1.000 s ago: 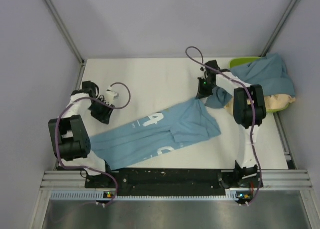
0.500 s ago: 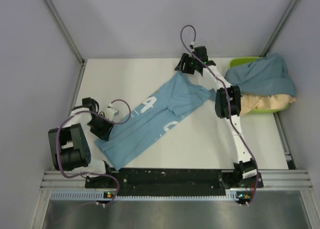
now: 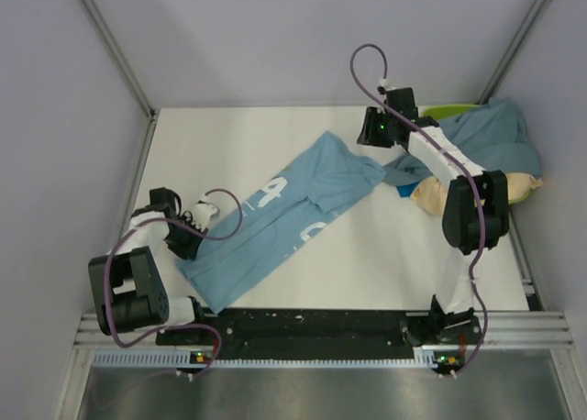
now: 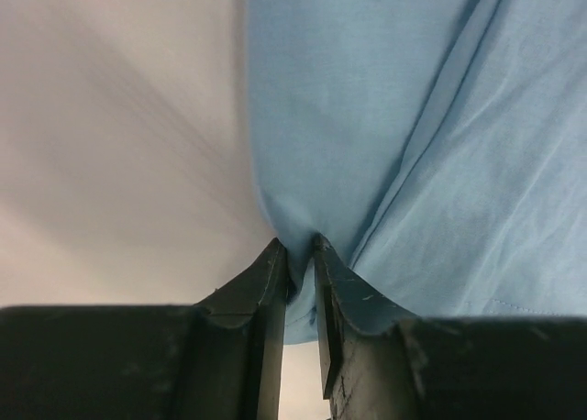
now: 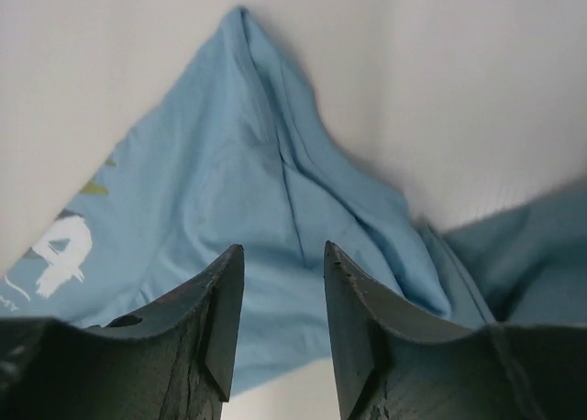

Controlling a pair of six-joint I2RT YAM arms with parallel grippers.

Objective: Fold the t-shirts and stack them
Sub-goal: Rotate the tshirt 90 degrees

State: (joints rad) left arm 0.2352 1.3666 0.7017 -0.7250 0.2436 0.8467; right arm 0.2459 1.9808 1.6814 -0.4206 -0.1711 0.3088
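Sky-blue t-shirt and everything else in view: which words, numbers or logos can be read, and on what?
"4": large white digit on the sky-blue t-shirt.
Second white print lower on the shirt: creased, unreadable.
Small white lettering beside the digit, right wrist view: too small to read.
Nothing else legible.

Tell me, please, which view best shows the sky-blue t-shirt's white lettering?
Top external: most of the white lettering shows on the sky-blue t-shirt. Right wrist catches only a corner of it; left wrist shows plain cloth.
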